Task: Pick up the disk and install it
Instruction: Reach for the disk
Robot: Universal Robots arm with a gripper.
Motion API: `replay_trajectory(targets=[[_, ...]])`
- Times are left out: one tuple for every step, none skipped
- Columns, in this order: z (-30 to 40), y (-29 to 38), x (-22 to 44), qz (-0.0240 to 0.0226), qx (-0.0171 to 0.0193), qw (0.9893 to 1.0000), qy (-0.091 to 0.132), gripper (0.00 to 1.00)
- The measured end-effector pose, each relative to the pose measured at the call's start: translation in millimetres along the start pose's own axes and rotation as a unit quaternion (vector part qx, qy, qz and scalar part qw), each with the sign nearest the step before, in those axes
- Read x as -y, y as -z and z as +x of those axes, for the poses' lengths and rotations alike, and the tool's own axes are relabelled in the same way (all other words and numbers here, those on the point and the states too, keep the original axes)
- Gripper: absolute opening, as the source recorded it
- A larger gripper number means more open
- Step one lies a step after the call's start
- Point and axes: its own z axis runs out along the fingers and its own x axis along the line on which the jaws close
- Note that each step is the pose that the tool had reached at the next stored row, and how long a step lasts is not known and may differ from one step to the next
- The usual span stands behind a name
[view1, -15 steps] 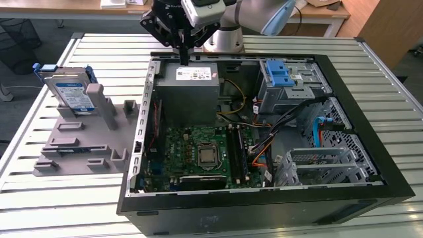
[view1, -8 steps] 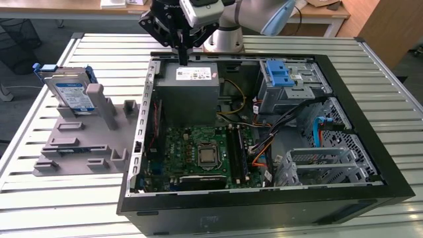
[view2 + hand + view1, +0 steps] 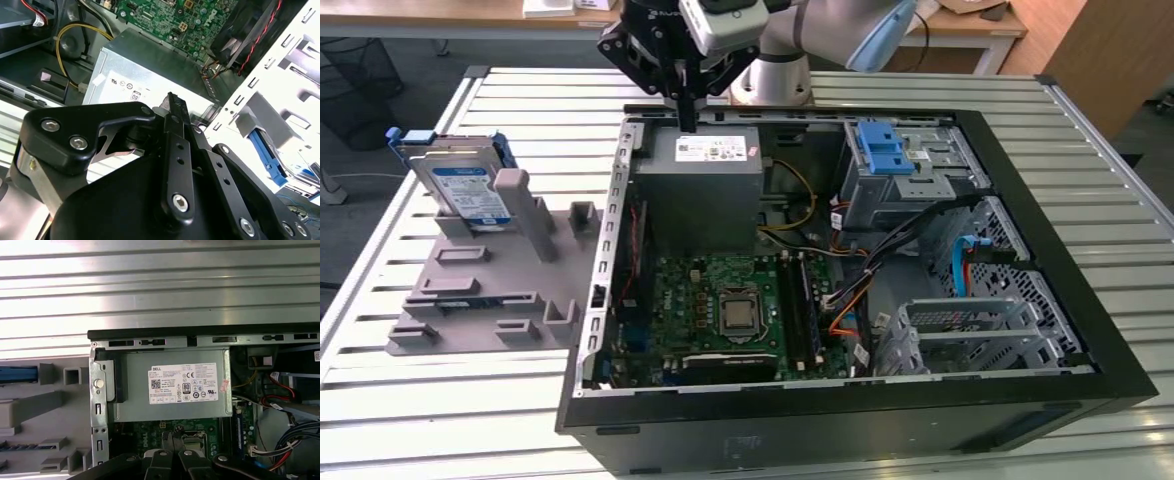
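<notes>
Well apart, the disk (image 3: 464,190) stands at the exterior view's left; the gripper (image 3: 684,120), pinched together empty, hangs above the computer case (image 3: 854,432).

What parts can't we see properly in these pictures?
- Exterior view: a post of the grey holder hides the lower corner of the disk.
- Exterior view: the picture's top edge cuts off the arm above the gripper.
- Second wrist view: the gripper's body hides much of the power-supply box.
- First wrist view: the gripper covers part of the green board.
</notes>
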Motion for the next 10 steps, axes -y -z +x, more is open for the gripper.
replay_trajectory(targets=[[0.2, 0.0, 0.0, 0.0000, 0.0000, 1.0000, 0.000, 0.11], [0.5, 0.0, 0.0, 0.0000, 0.0000, 1.0000, 0.000, 0.11], [0.7, -0.1, 0.1, 0.0000, 0.0000, 1.0000, 0.000, 0.11], [0.9, -0.1, 0.1, 0.0000, 0.0000, 1.0000, 0.000, 0.11], [1.2, -0.2, 0.1, 0.0000, 0.0000, 1.0000, 0.000, 0.11], [1.4, -0.2, 0.1, 0.0000, 0.0000, 1.0000, 0.000, 0.11], [1.7, -0.2, 0.1, 0.0000, 0.0000, 1.0000, 0.000, 0.11], [1.9, -0.3, 0.2, 0.0000, 0.0000, 1.0000, 0.000, 0.11], [2.2, -0.3, 0.2, 0.0000, 0.0000, 1.0000, 0.000, 0.11], [2.4, -0.3, 0.2, 0.0000, 0.0000, 1.0000, 0.000, 0.11]])
